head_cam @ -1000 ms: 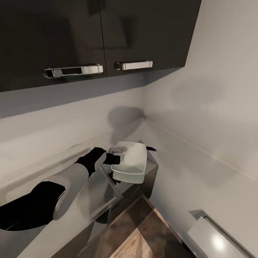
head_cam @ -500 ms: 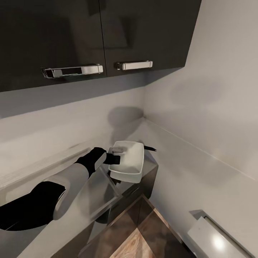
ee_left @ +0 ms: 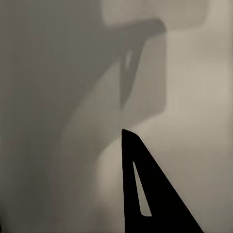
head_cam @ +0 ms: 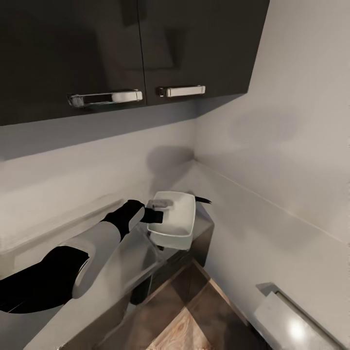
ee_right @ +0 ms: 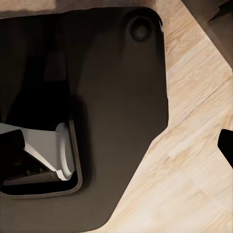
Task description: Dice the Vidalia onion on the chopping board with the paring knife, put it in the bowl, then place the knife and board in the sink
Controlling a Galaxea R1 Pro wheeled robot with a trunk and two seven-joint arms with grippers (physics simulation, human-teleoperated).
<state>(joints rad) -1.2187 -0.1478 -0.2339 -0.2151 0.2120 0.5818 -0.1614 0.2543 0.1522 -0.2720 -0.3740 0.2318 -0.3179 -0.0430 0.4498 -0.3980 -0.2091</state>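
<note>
Now the bowl sits slightly nearer the wall.

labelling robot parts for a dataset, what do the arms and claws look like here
The left arm runs in smooth, rounded sections: glossy black nearest the body, a pale grey forearm, then a black wrist ending in a dark left claw. In the left wrist view a finger is a flat black wedge with a narrow slot. No cables or markings show.

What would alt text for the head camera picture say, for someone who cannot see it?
The robot's left arm reaches over a grey countertop, its left tool at the rim of a white squarish bowl near the wall corner. Glossy dark cabinets hang above; wood floor shows below.
</note>
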